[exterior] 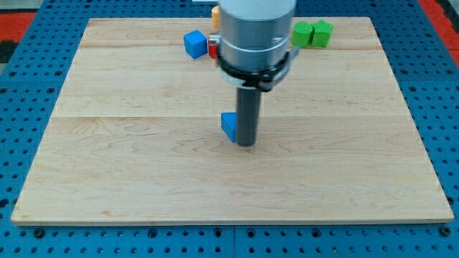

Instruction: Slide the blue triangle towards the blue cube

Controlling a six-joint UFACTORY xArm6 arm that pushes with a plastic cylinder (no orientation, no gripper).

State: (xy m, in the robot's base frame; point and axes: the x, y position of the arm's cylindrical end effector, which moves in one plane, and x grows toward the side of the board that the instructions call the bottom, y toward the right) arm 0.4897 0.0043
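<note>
The blue triangle [229, 126] lies near the middle of the wooden board [143, 158], partly hidden by my rod. My tip [246, 145] rests on the board right against the triangle's right side. The blue cube [194, 44] sits near the view's top, left of the arm body, well above and left of the triangle.
A red block [213, 48] pokes out beside the blue cube, mostly hidden by the arm. An orange block [215, 13] shows at the top edge. A green star-like block [304, 34] and a green cylinder [322, 33] sit at the top right.
</note>
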